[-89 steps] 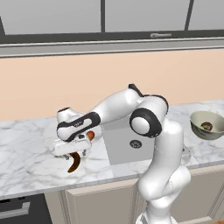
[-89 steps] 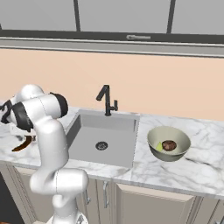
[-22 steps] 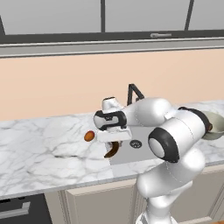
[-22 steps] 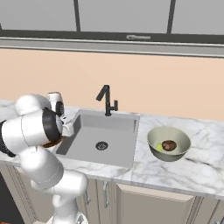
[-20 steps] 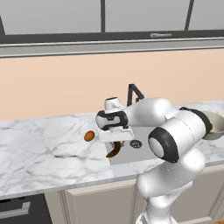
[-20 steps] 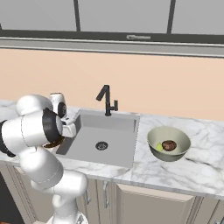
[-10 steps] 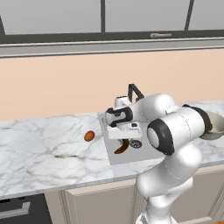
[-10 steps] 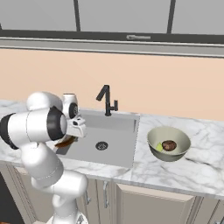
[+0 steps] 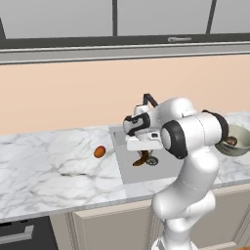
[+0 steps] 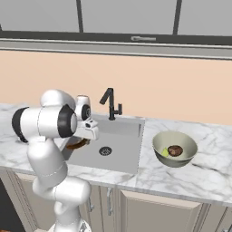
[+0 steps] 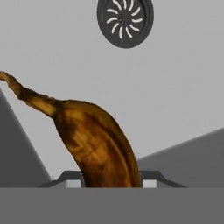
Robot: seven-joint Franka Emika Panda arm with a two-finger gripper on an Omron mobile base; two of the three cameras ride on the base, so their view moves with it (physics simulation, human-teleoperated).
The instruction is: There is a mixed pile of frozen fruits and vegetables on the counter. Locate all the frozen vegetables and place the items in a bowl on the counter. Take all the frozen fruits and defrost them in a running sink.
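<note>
One curved brown-orange piece (image 11: 98, 142), a frozen fruit, is clamped between the fingers of the gripper (image 9: 141, 152) and hangs over the sink (image 10: 118, 149), above the basin floor on the side away from the bowl, with the drain (image 11: 125, 16) beyond its tip. Step in hand, by judgement: delivery of this fruit; next comes lowering, release, then fetching the orange ball (image 9: 99, 152) from the counter (image 9: 53, 168) beside the sink's rim. Farther along, the bowl (image 10: 174, 148) holds the brown ball (image 10: 175, 150) and green piece (image 10: 165, 152).
</note>
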